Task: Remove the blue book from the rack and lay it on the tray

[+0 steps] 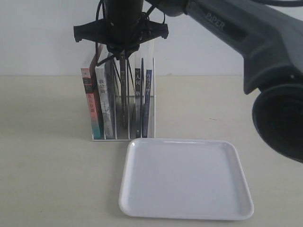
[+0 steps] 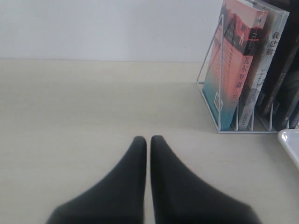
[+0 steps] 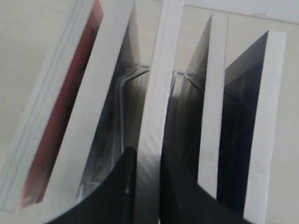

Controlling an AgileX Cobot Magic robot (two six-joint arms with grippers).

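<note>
The white wire rack (image 1: 154,97) holds several upright books. The blue book (image 1: 147,101) stands at the rack's right end, its narrow blue spine facing me; in the right wrist view its dark cover (image 3: 238,140) sits two slots away from the jaws. My right gripper (image 1: 122,59) reaches down from above, shut on the top edge of a thin dark middle book (image 3: 159,84). The white tray (image 1: 184,179) lies in front of the rack with nothing on it. My left gripper (image 2: 145,138) hovers shut over bare table, left of the rack (image 2: 208,70).
A pink-and-teal book (image 1: 90,104) leans at the rack's left end, with a white-spined book (image 1: 103,104) beside it and a black-spined one (image 1: 137,101) next to the blue book. The right arm (image 1: 246,38) crosses the upper right. A wall stands behind the rack.
</note>
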